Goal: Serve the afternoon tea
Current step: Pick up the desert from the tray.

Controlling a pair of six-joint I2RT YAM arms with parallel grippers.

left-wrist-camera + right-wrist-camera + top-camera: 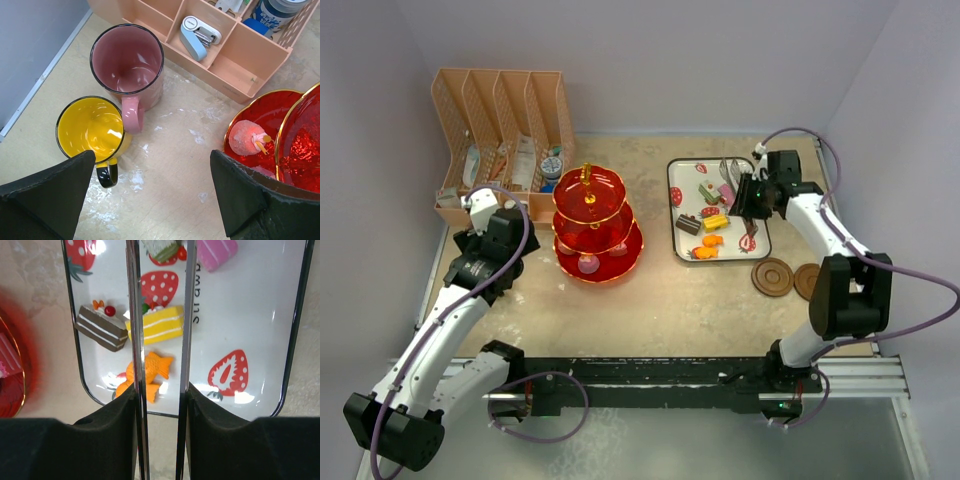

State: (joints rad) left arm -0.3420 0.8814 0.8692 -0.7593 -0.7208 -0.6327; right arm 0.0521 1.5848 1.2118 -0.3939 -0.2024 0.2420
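Note:
The red three-tier stand (pixel 588 222) stands left of centre, with a pink sweet (pixel 245 137) on its bottom tier. My left gripper (pixel 152 165) is open over bare table between the stand (pixel 300 130) and the two mugs. The pink mug (pixel 127 60) and the yellow mug (pixel 90 127) stand upright and empty. My right gripper (pixel 161 390) is shut on the metal tongs (pixel 132 315), whose arms stand apart over the tray (pixel 250 315). On the tray lie a chocolate cake (pixel 100 327), a yellow cake (pixel 157 324), an orange fish sweet (pixel 155 371) and a pink cake (pixel 216 251).
A peach desk organiser (pixel 500 120) with small items stands at the back left, just behind the mugs. Two brown coasters (pixel 772 277) lie near the tray's (pixel 678 180) front right corner. The right arm (pixel 840 260) reaches along the table's right side.

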